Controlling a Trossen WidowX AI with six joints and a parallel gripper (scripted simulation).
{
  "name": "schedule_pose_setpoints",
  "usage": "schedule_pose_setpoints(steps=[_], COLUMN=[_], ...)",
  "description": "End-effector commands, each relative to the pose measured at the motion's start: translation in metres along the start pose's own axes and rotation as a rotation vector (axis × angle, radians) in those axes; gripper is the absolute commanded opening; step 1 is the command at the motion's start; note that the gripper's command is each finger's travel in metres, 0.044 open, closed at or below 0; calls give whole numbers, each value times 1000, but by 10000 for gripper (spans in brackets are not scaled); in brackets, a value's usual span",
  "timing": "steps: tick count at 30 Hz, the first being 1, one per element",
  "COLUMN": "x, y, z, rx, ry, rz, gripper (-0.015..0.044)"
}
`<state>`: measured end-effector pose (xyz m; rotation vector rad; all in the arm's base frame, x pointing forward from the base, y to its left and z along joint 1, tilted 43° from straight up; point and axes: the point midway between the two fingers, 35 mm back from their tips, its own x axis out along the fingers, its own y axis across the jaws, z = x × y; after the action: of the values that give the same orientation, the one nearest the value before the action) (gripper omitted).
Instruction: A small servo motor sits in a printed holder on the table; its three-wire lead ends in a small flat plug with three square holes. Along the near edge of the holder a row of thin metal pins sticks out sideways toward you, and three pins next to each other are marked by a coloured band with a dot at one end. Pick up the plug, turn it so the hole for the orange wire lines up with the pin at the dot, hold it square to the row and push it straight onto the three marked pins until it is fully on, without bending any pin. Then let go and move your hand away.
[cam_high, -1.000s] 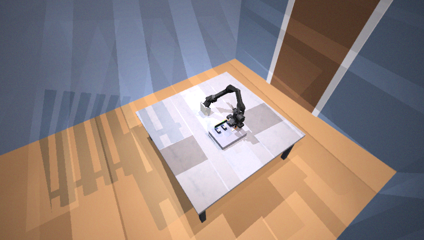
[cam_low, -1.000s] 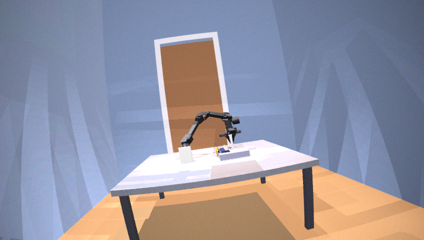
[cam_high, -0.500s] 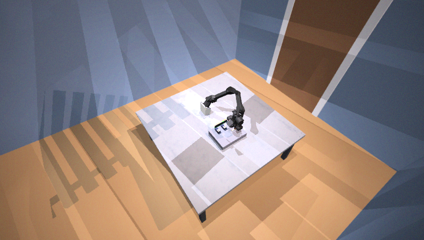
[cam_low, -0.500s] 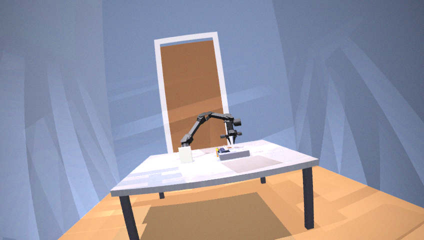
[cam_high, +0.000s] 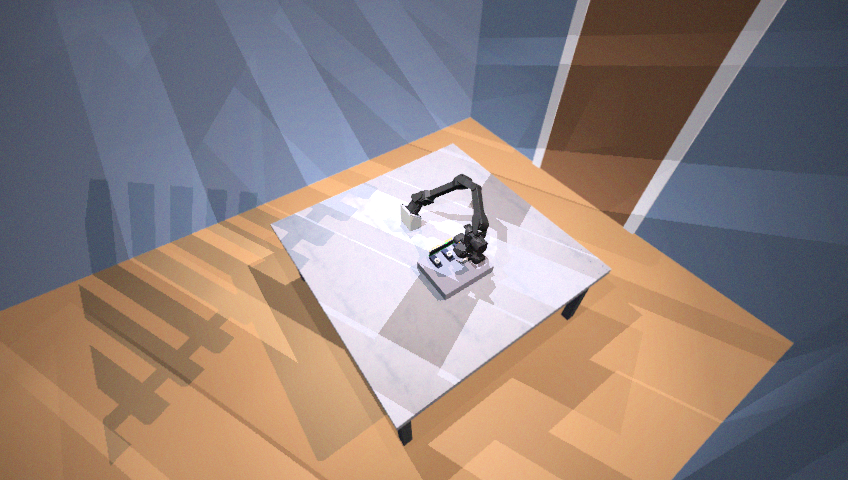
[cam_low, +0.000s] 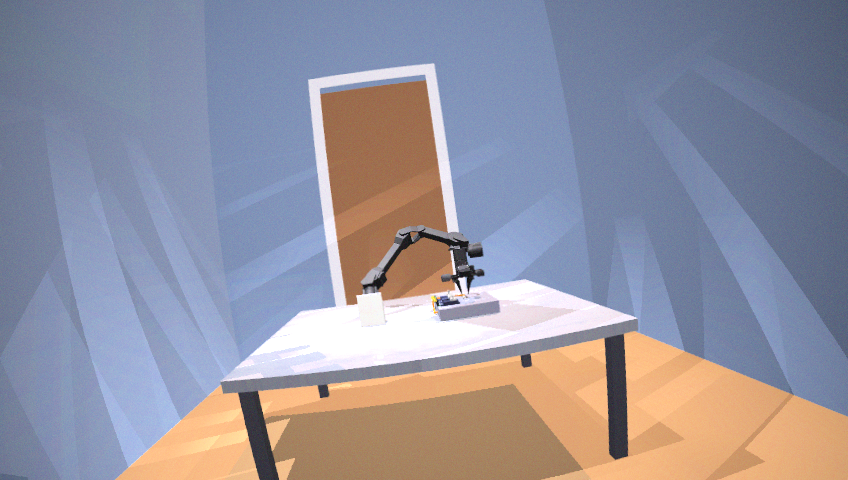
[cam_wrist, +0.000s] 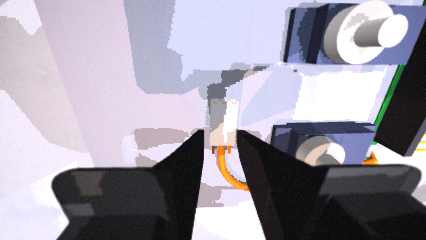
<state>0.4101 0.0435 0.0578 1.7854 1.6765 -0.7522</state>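
Observation:
The pale plug lies on the grey holder, with small marks on its far end; its orange lead leaves the near end and curves right, partly behind the right finger. My gripper is open by a narrow gap and points down over the holder. In the wrist view the plug's near end shows between the fingertips, with no grip visible. A blue servo with a white horn sits right of the plug. Thin yellow pins show at the right edge. Dot and marked pins cannot be made out.
A second blue servo stands farther up in the wrist view. A green strip and a black bar run along the holder's right side there. The arm's white base block stands on the marble table.

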Motion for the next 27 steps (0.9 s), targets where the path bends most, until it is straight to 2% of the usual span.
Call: schedule_pose_setpoints(steps=[1,2,4,10,11,22,27], x=[8,8,8,8,7,-46,-50], y=[-2,-2,-2,-2,-2,-1,-2], z=[-1,-1,-1,-1,-1,0,0], rx=[4,4,4,4,4,5,0], ry=[7,7,7,7,7,4,4], rz=[-6,-6,-6,-6,-6,-7,-7], gripper=[115,115,62,23,0,0,0])
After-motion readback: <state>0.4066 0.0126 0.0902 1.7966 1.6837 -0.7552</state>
